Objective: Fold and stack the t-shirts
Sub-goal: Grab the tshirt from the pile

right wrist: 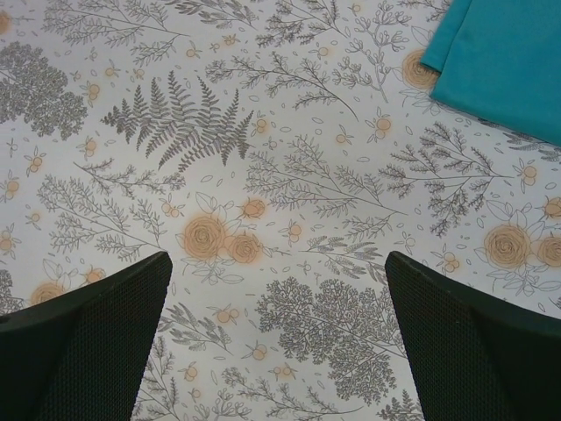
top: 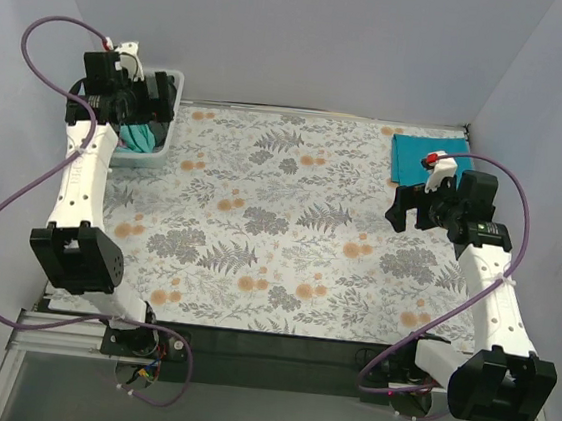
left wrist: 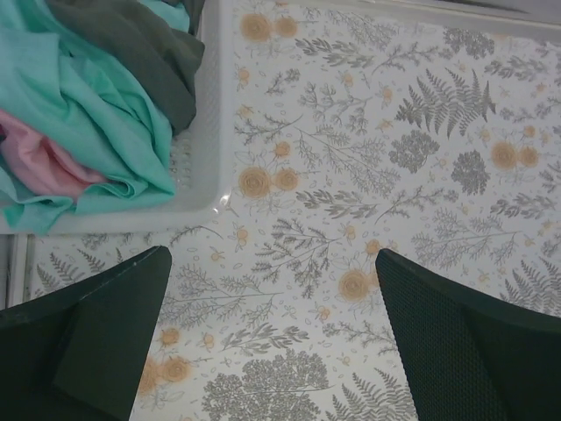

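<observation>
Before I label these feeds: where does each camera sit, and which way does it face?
Top external: above and behind, looking down on the floral cloth; both arms show.
Left wrist: on the left arm, facing down at the basket of t-shirts; open jaws show.
Right wrist: on the right arm, facing down at the teal t-shirt's corner; open jaws show.
Shared: top and left wrist, the basket; top and right wrist, the teal t-shirt.

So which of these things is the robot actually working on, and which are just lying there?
Part of the job: folded teal-blue t-shirt at the far right; mint t-shirt, pink t-shirt and dark grey t-shirt, all unfolded in a heap.
Just there: white basket holding that heap; floral cloth underneath.
</observation>
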{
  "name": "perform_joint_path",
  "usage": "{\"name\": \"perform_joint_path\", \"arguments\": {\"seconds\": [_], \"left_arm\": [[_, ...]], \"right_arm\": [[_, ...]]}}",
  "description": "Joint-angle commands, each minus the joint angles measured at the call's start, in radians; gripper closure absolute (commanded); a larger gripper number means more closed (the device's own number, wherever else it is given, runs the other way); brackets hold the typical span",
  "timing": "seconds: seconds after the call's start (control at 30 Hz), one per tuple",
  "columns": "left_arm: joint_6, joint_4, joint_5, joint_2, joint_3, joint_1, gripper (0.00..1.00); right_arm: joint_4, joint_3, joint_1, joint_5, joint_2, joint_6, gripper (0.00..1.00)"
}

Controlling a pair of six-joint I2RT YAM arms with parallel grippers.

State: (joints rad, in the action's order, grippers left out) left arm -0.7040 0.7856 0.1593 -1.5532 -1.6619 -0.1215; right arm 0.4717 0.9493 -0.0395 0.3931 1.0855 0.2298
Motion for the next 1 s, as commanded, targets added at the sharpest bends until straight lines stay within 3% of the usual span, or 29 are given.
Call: {"name": "perform_joint_path", "arguments": {"seconds": [0.0, 0.1, 0.37, 0.67, 0.83, 0.97], "left_arm": [[-0.043, 0.009, -0.033, -0.114, -0.215, -0.036, 0.02], [-0.072, 0.061, -0.039, -0.255, -0.410, -0.070, 0.02], [-0.031, -0.032, -0.195, -0.453, -0.584, -0.101, 0.19], [0.012, -0.126, -0.277, -0.593, -0.608, -0.156, 0.50], [0.046, -0.152, -0.322, -0.648, -0.605, -0.162, 0.58], [0.047, -0.166, -0.337, -0.676, -0.595, -0.168, 0.58]], "right_arm": [[-0.001, 0.040, -0.003, 0.047, 0.013, 0.005, 0.02], [0.001, 0.052, -0.003, 0.050, 0.036, 0.006, 0.02], [0.004, 0.060, -0.003, 0.061, 0.080, 0.009, 0.02], [0.022, 0.115, -0.003, 0.087, 0.171, 0.003, 0.02], [0.024, 0.128, -0.003, 0.089, 0.203, 0.003, 0.02], [0.024, 0.129, -0.003, 0.090, 0.211, 0.002, 0.02]]}}
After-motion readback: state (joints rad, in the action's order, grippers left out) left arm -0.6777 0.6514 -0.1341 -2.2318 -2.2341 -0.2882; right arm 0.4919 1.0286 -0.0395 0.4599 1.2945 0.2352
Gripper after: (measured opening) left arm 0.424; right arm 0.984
